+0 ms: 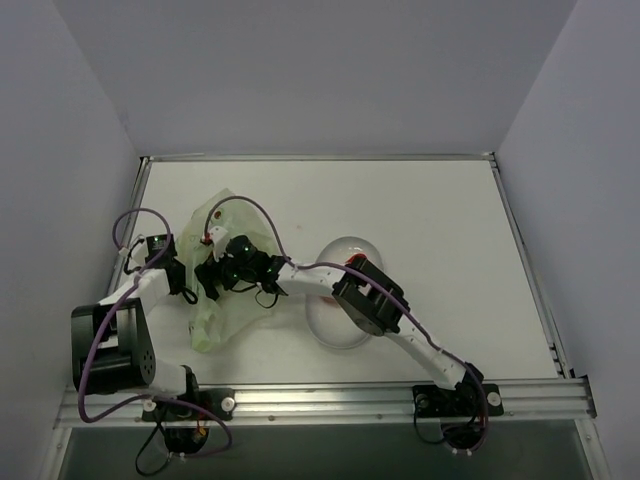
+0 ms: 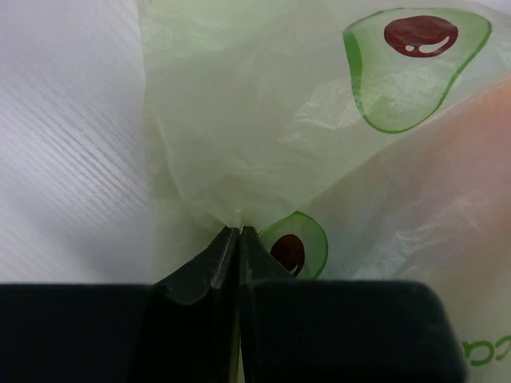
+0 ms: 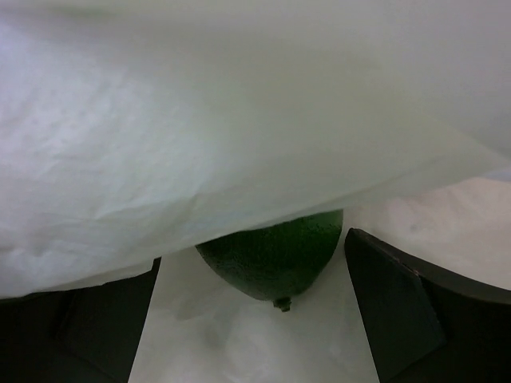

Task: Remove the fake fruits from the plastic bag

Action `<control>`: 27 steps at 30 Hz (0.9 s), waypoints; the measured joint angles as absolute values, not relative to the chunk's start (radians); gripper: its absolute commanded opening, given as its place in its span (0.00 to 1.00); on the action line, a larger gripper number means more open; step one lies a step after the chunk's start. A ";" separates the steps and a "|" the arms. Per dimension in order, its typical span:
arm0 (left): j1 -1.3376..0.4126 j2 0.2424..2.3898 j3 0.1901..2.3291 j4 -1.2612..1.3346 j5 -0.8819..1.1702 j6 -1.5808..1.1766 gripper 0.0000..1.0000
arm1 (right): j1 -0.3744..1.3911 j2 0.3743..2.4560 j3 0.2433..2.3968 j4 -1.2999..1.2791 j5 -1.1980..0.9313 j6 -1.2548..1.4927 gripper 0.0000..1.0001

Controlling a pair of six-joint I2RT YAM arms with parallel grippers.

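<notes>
The pale yellow-green plastic bag (image 1: pixel 222 225) with avocado motifs lies crumpled at the table's left. My left gripper (image 1: pixel 188 282) is shut on a gathered fold of the bag (image 2: pixel 239 144), pinched at the fingertips (image 2: pixel 239 235). My right gripper (image 1: pixel 216 270) reaches into the bag from the right. In the right wrist view it (image 3: pixel 251 275) is open, with the green ball (image 3: pixel 275 255) between and just ahead of the fingers (image 3: pixel 399 311), half covered by bag film (image 3: pixel 200 136). A pink-orange tint (image 2: pixel 483 120) shows through the film. The other fruits are hidden.
A clear oval dish (image 1: pixel 330 330) stands right of the bag, partly under the right arm; a bit of red (image 1: pixel 356 260) shows at its far rim. White walls close in the table on three sides, and a metal rail (image 1: pixel 330 400) runs along the near edge.
</notes>
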State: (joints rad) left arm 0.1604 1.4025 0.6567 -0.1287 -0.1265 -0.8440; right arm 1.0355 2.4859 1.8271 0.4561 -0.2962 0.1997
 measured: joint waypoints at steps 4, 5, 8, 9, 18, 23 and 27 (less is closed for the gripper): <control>0.159 1.425 0.657 -0.104 -0.089 -0.842 0.02 | 1.036 2.512 1.869 0.444 -0.296 0.176 0.72; 0.159 1.429 0.657 -0.097 -0.079 -0.842 0.02 | 1.036 2.513 1.872 0.440 -0.296 0.171 0.67; 0.159 1.426 0.657 -0.084 -0.063 -0.842 0.02 | 1.034 2.497 1.828 0.467 -0.274 0.159 0.48; 0.159 1.423 0.657 -0.078 -0.052 -0.842 0.02 | 1.033 2.472 1.776 0.500 -0.264 0.160 0.43; 0.153 1.403 0.694 -0.075 -0.019 -0.841 0.02 | 1.043 2.177 1.409 0.543 -0.134 0.171 0.42; 0.153 1.386 0.746 -0.080 -0.012 -0.830 0.02 | 1.055 2.037 1.313 0.550 -0.075 0.190 0.42; 0.153 1.335 0.751 -0.105 0.004 -0.815 0.11 | 1.071 1.939 1.248 0.554 -0.073 0.224 0.40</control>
State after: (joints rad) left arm 0.1528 1.3346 0.7506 -0.1047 0.0040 -0.8146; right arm 1.0706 1.9388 1.2476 0.5541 -0.0734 0.2237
